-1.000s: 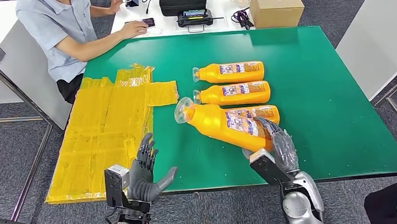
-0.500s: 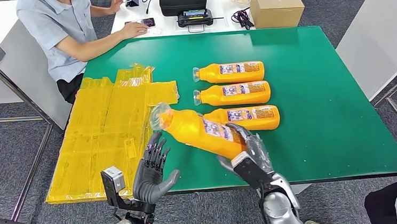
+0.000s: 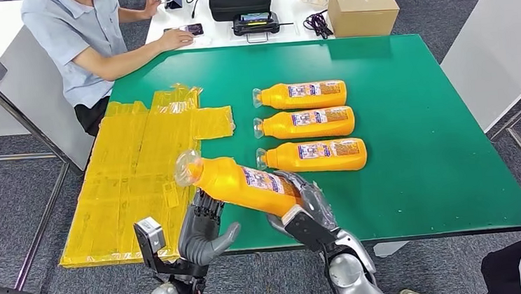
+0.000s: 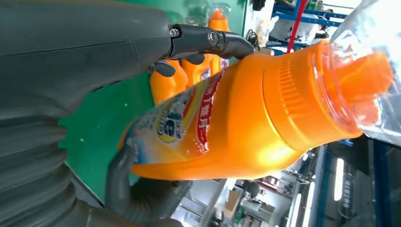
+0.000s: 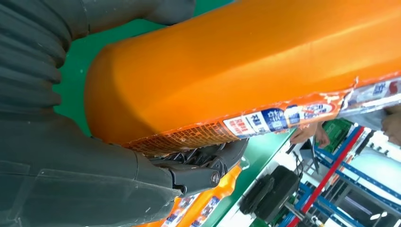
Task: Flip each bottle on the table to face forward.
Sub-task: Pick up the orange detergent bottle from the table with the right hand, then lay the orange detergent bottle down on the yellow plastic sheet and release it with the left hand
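On the green table (image 3: pixel 419 141), three orange bottles lie in a row on their sides, caps toward the yellow sheet (image 3: pixel 134 178): far bottle (image 3: pixel 303 95), middle bottle (image 3: pixel 306 123), near bottle (image 3: pixel 314 156). Over the table's near edge, the held bottle (image 3: pixel 243 181) is off the surface, tilted, clear cap up-left above the sheet. Right hand (image 3: pixel 305 210) grips its base end, fingers wrapped over the labelled body, thumb under. Left hand (image 3: pixel 201 232) sits beneath the neck end; open fingers (image 4: pixel 208 40) extend under the shoulder, thumb below, touching. Person seated at the far-left corner.
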Motion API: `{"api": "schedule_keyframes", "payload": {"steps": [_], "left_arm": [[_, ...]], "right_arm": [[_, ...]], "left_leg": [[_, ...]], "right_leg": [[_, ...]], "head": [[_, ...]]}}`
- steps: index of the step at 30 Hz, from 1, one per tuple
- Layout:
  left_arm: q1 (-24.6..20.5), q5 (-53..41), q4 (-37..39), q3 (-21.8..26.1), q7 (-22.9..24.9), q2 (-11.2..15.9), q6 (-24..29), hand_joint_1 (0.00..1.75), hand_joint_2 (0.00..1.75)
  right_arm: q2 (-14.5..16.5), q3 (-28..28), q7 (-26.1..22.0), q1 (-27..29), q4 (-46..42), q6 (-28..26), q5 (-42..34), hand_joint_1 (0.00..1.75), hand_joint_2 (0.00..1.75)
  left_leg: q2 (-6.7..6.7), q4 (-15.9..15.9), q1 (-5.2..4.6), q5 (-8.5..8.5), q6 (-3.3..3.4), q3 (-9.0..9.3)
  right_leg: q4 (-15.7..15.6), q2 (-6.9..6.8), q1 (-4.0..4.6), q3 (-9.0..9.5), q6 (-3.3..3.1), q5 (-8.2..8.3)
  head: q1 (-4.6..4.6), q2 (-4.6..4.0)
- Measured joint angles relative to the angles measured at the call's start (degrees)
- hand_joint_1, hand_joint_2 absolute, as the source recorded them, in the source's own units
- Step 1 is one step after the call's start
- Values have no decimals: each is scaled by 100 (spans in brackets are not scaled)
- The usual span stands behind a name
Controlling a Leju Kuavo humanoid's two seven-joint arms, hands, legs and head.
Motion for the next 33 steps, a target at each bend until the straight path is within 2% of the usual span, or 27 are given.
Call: {"api": "schedule_keyframes", "payload": {"steps": [8, 18, 22, 23, 28, 30, 31, 33], "left_arm": [[-206, -102, 227, -26, -145, 0, 511, 0, 175], [-397, -103, 444, -26, -226, -1, 883, 3, 175], [-434, 75, 472, -26, -342, -4, 850, 170, 175], [-435, 149, 472, -26, -360, -4, 806, 175, 175], [-434, 454, 470, -20, -402, -4, 605, 175, 175], [-434, 497, 470, -10, -404, -4, 585, 175, 175], [-433, 547, 470, -4, -404, -4, 558, 175, 175], [-431, 727, 470, 14, -402, -5, 439, 175, 175]], "right_arm": [[58, 365, 126, -166, 361, -157, 215, 175, 175], [84, 610, 132, -220, 623, -234, 263, 173, 175], [107, 691, 130, -248, 736, -237, 163, 173, 175], [111, 702, 124, -255, 776, -228, 120, 173, 175], [137, 711, 74, -306, 957, -144, -41, 168, 175], [139, 711, 67, -322, 998, -136, -53, 155, 175], [140, 711, 65, -330, 1017, -133, -62, 133, 175], [142, 711, 54, -348, 1056, -111, -103, 57, 175]], "left_leg": [[-1, 0, 0, 1, 0, 0], [-1, 0, 0, 1, 0, -1], [-1, 0, 1, 1, 0, 0], [-1, 0, 1, 1, 0, 0], [-1, 0, 0, 1, 0, -1], [-1, 0, 0, 1, 0, -1], [-1, 0, 0, 1, 0, -1], [-1, 0, 0, 1, 0, -1]], "right_leg": [[1, 0, 0, 0, 0, 0], [1, 0, 0, -1, 0, 0], [1, 0, 0, 0, 0, 0], [1, 0, 0, -1, 0, 0], [1, 0, 0, -1, 0, 0], [1, 0, 0, -1, 0, 0], [1, 0, 0, -1, 0, 0], [1, 0, 0, 0, 0, 0]], "head": [[1, 0], [2, 0], [1, 0], [2, 0], [1, 0], [1, 0], [1, 0], [1, 0]]}}
